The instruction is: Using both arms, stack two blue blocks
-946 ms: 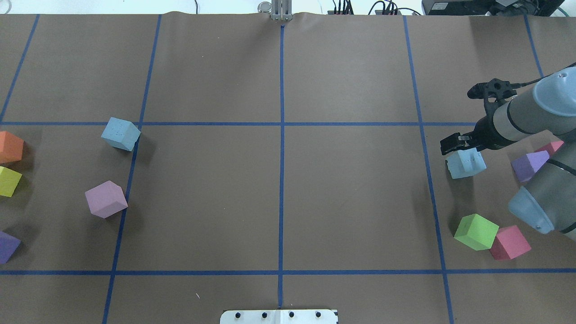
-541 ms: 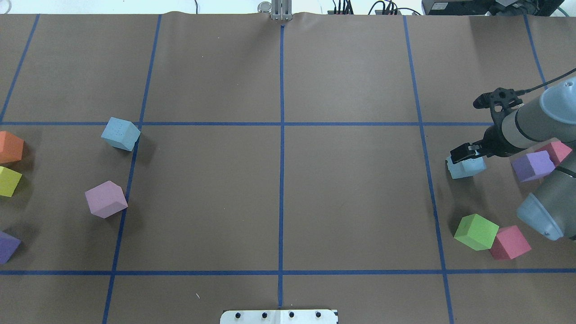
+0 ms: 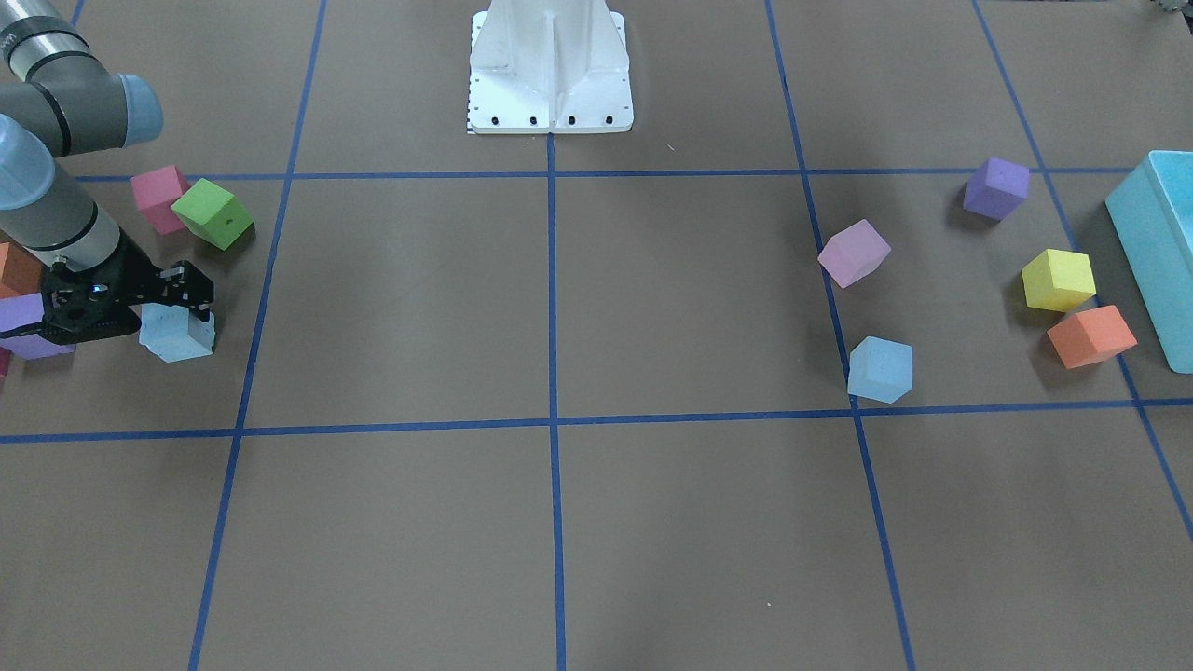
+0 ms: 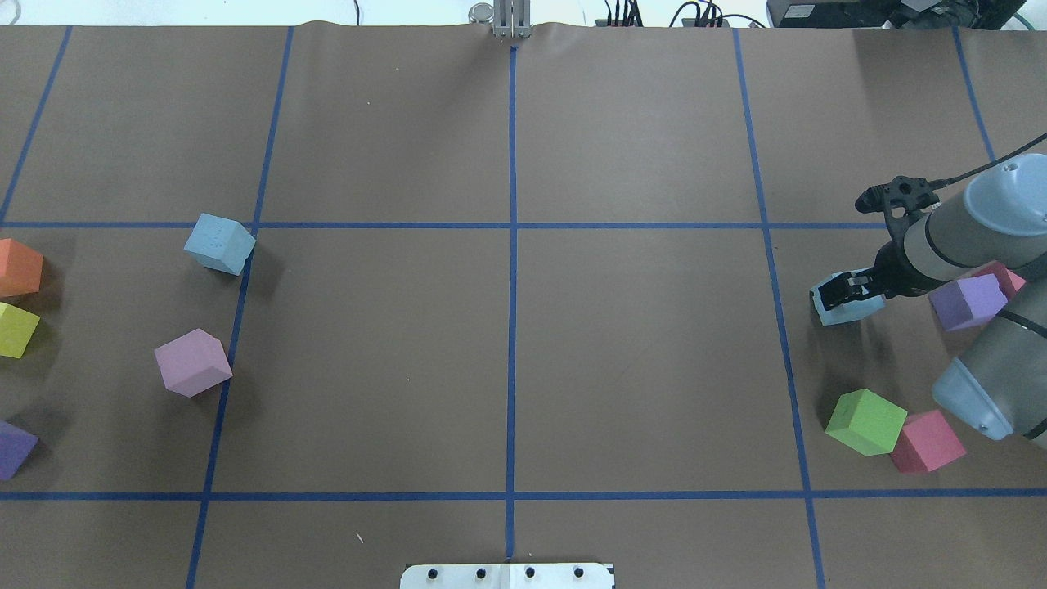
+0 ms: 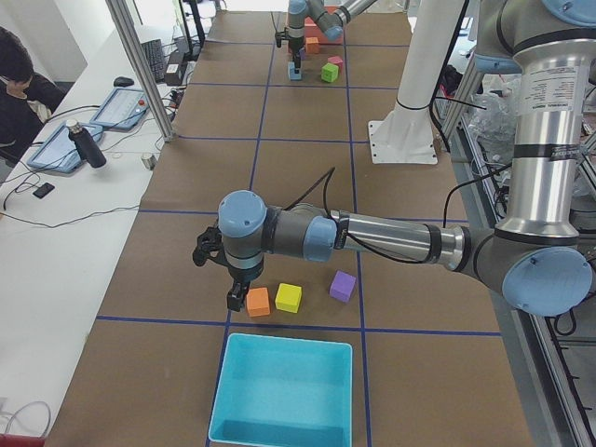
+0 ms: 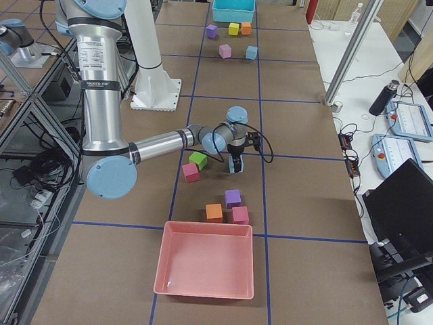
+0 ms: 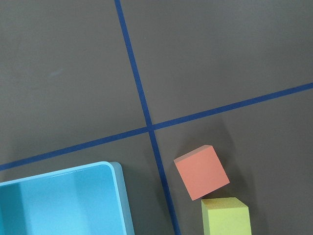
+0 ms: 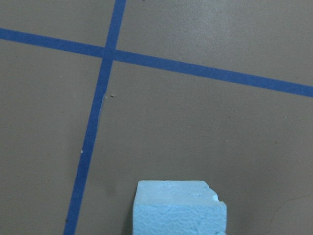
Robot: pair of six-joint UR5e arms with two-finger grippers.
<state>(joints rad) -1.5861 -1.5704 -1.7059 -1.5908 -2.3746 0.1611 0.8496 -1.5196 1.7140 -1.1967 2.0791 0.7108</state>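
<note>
Over at opposite ends of the table, the right arm (image 4: 981, 229) is bent low at the pink tray (image 6: 203, 267) end and the left arm (image 5: 372, 237) hangs by the teal box (image 5: 284, 391), and both bins hold nothing. Looks like the right gripper (image 4: 844, 291) is straight down on top of one blue block (image 3: 177, 339), but I can't tell if it's actually pinched it, and whether the left gripper (image 5: 237, 300) is open or closed is just as unreadable. Meanwhile the other blue block (image 4: 219, 243) lies toward mid-table from the left gripper, so the left arm is nearer to it.
</note>
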